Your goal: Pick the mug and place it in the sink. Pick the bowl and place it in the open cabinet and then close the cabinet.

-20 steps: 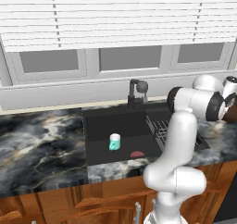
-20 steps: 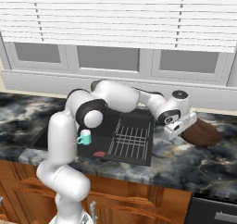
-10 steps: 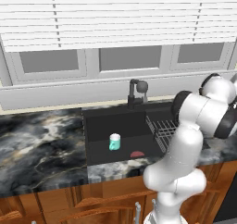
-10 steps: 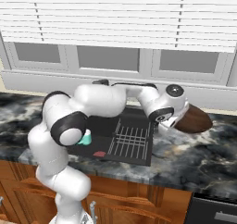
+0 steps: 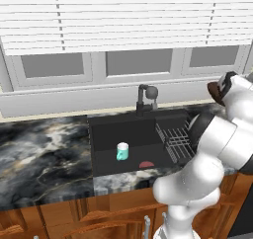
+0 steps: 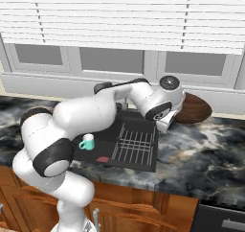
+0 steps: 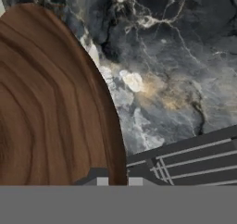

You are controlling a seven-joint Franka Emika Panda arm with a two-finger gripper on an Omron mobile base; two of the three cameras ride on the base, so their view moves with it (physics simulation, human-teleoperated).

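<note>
Holding the bowl [image 6: 193, 109] clamped at its rim in my gripper [image 7: 114, 179], raised above the counter [image 6: 206, 149] right of the sink [image 6: 122, 147]; the mug [image 6: 87, 142] stands upright in the basin

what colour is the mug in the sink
Teal-green with a white rim, clearest in the left base view: mug.

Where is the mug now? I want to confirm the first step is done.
The mug stands upright in the sink, left of the wire rack and beside a small red item; in the right base view it's just right of my arm.
</note>
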